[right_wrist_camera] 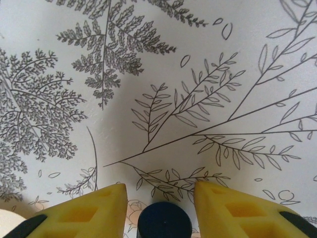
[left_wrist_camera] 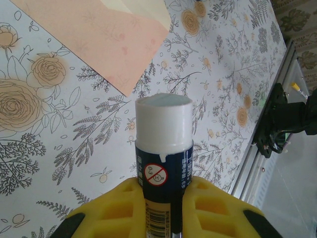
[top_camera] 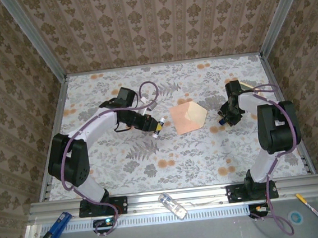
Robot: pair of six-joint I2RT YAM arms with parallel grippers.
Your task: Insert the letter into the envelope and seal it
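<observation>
Left wrist view showed the left end effector (left_wrist_camera: pixel 163 193) gripping a white-topped blue glue stick (left_wrist_camera: pixel 164 129) near the salmon-pink paper envelope (left_wrist_camera: pixel 94 39), flap-open on the surface (left_wrist_camera: pixel 59 148), the right end effector (right_wrist_camera: pixel 161 198) open around a dark blue cap (right_wrist_camera: pixel 164 220); thin, light, slippery, the envelope probably needed pinning at its body.

Salmon-pink envelope (top_camera: pixel 182 121), flat mid-table, slightly skewed, paler cream pointed flap (top_camera: pixel 198 113) lying open toward the right
</observation>
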